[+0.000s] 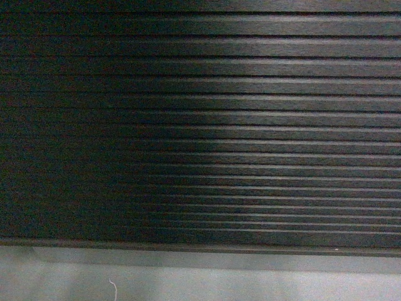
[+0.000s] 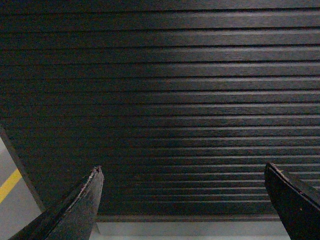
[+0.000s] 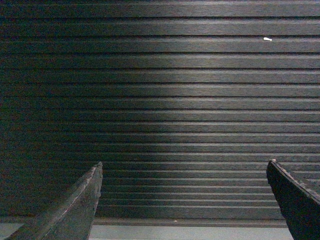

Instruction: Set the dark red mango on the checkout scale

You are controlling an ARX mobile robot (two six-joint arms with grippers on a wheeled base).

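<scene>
Facing the ribbed dark front of the checkout (image 1: pixel 200 125) above a strip of grey floor (image 1: pixel 200 282), I held my left gripper (image 2: pixel 182 172) and right gripper (image 3: pixel 184 167) spread wide and empty, with neither mango nor scale anywhere in view.

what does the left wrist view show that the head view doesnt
Only the left wrist view shows the left gripper, open and holding nothing, with its two dark fingers rising from the bottom corners, plus a yellow floor line at the left edge. Only the head view shows a small white thread lying on the grey floor. Both show the checkout from close up, its dark ribbed front panel filling the frame. Neither shows the mango or the scale.
</scene>
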